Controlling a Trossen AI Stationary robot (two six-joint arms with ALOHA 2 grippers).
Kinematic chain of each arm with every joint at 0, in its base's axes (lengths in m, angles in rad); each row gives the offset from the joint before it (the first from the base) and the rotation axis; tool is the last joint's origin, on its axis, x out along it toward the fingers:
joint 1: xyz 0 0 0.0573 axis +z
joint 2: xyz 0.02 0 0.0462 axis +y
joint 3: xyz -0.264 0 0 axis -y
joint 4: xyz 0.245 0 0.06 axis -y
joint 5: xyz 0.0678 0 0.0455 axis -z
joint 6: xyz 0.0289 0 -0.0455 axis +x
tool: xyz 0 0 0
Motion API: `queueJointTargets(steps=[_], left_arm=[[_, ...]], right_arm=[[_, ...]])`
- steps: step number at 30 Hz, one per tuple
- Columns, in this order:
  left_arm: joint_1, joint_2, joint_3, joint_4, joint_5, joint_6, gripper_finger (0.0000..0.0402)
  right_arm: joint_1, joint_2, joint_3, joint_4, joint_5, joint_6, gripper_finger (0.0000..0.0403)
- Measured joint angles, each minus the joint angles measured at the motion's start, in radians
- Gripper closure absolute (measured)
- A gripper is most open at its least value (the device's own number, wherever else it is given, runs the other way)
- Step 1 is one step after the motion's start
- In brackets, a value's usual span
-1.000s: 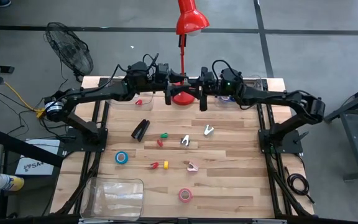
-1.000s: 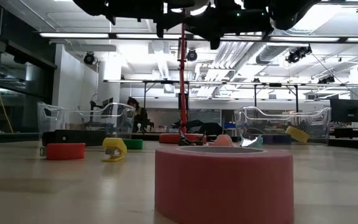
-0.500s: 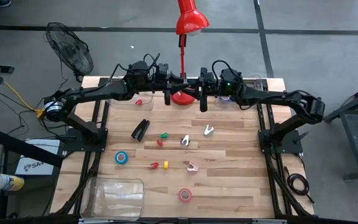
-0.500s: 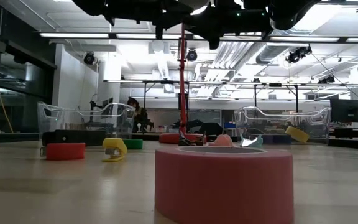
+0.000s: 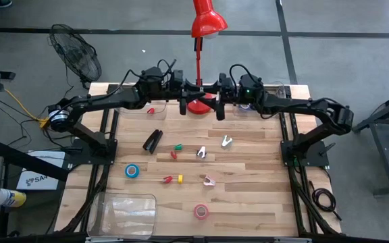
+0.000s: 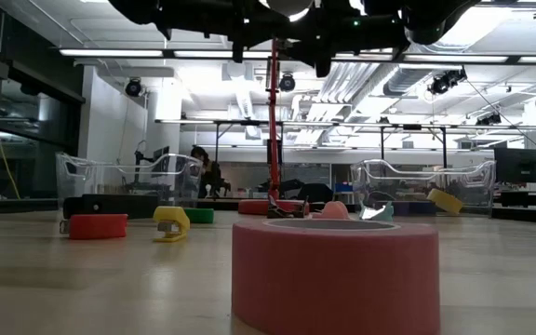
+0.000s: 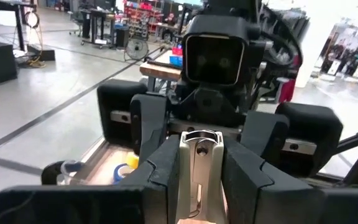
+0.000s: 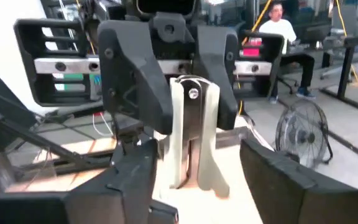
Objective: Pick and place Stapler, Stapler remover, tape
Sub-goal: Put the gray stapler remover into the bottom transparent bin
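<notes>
The black stapler (image 5: 152,140) lies on the wooden table, left of the middle; it also shows in the low view (image 6: 100,206). A blue tape roll (image 5: 132,171) lies nearer the front. A pink tape roll (image 5: 201,211) lies by the near edge, large in the low view (image 6: 335,274). Small claw-shaped staple removers, two white (image 5: 227,141) (image 5: 201,152) and one pink (image 5: 209,180), lie mid-table. My left gripper (image 5: 182,104), holding another white staple remover, and my right gripper (image 5: 221,106), open and empty, hang above the far edge, facing each other across the red lamp's base (image 5: 198,106).
Small green (image 5: 178,146), red (image 5: 173,154) and red-and-yellow (image 5: 174,179) items lie mid-table. Clear bins stand at the near left (image 5: 125,209), the far left (image 5: 137,108) and the far right (image 5: 265,101). A fan (image 5: 76,57) stands beyond the far left corner.
</notes>
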State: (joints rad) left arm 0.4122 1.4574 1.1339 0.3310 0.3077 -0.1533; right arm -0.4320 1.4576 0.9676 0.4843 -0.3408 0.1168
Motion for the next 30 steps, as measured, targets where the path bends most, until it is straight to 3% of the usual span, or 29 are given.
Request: queueJointTargets(steps=[9,18,30], left_arm=[[0.017,-0.034,0.000,-0.111,-0.037,0.029,0.0318],[0.026,-0.188,0.000,-0.435,-0.160,0.024,0.0318],[-0.056,-0.365,0.000,-0.870,-0.367,-0.240,0.0318]], right_arm=[[-0.014,-0.084,0.000,-0.239,-0.002,-0.052,0.0166],[-0.026,-0.166,0.000,-0.465,0.106,-0.115,0.0165],[-0.067,-0.179,0.000,-0.545,0.133,-0.135,0.0164]])
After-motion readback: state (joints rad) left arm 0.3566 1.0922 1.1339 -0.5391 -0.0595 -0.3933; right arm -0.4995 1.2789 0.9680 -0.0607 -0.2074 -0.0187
